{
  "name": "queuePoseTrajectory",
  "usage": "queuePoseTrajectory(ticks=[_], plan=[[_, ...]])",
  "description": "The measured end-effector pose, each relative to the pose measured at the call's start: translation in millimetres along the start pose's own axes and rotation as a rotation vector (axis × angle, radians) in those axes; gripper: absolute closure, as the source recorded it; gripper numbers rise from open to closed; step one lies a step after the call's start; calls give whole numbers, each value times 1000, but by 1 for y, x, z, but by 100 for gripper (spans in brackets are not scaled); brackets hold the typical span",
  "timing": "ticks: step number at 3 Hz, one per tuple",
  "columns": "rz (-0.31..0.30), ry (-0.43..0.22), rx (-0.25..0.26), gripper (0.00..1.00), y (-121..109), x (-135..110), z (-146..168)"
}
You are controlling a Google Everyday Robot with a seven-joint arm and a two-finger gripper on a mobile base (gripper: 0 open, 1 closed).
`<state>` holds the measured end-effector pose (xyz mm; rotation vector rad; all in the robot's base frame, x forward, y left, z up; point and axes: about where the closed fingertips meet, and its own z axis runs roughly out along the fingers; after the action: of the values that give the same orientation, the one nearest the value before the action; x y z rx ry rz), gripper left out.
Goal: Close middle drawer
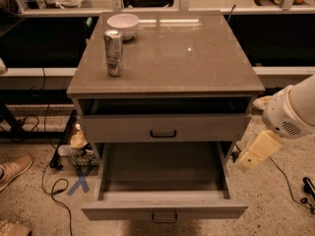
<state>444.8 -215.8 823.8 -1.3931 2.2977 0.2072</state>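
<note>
Middle drawer (pixel 162 173): drawn fully out beneath the bench (pixel 197 58), its handle panel nearest the camera. Closing is judged not yet begun. Hand (pixel 252 153): held beside the drawer's right side, untouching. Its state cannot be told.

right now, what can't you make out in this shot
Camera view:
- inside of the top drawer: dark, hidden under the tabletop
- label on the can: too small to read
- arm: cut off by the right edge; its gripper hangs right of the open middle drawer
- shoe: cut off by the left edge
</note>
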Motion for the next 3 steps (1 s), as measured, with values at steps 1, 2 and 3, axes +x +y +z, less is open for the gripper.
queuePoseTrajectory(ticks=[1, 2, 3], plan=[[6, 1, -6, 0, 1, 2, 3], [78, 27, -28, 0, 10, 27, 33], [225, 36, -60, 0, 34, 78, 87]])
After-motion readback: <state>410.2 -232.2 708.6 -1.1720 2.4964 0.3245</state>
